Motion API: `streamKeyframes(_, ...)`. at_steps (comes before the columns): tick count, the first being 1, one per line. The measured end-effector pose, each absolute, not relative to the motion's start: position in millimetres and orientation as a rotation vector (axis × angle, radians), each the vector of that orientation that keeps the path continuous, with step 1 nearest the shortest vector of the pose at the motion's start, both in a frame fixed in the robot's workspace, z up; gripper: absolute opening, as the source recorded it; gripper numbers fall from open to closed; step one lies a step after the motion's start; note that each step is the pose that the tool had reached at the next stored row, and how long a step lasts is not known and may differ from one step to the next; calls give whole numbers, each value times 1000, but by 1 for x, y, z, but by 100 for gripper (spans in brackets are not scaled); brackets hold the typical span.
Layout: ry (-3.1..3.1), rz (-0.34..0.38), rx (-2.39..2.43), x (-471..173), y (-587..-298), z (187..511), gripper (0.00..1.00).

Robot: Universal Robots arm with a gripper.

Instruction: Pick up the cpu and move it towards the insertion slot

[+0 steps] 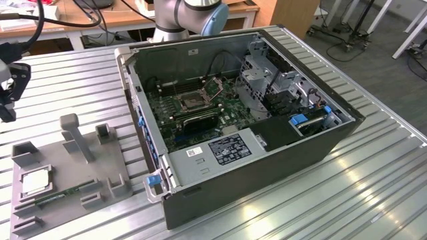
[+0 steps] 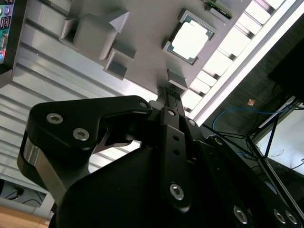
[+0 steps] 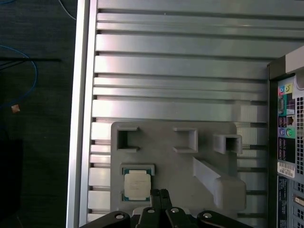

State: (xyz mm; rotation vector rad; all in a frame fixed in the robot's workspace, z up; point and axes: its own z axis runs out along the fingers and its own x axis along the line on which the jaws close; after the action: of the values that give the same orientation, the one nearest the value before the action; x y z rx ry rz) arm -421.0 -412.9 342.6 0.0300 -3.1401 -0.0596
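Observation:
The cpu (image 1: 36, 181) is a flat silvery square lying in a recess of the grey plastic fixture (image 1: 100, 160) on the table, at the exterior view's left. Both wrist views show the cpu (image 2: 190, 40) (image 3: 137, 184) close ahead of the fingertips. My gripper (image 1: 7, 116) hangs in the air above the table, behind the fixture and well clear of the chip. Its fingers (image 3: 155, 194) are pressed together with nothing between them, so it is shut. The insertion slot (image 1: 194, 100), a square socket with a metal frame, sits on the motherboard inside the open computer case (image 1: 267, 165).
A thin green memory stick (image 1: 63, 195) lies in the fixture beside the cpu. Upright grey posts (image 1: 75, 135) rise from the fixture. The case's wall (image 1: 137, 107) stands between fixture and socket. The ribbed metal table (image 1: 73, 75) ends near the fixture at the exterior view's left.

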Motion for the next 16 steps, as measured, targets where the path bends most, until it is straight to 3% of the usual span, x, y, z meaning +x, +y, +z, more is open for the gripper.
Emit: streamKeyframes(16, -3140, -60, 30, -427, -413, 338, 11)
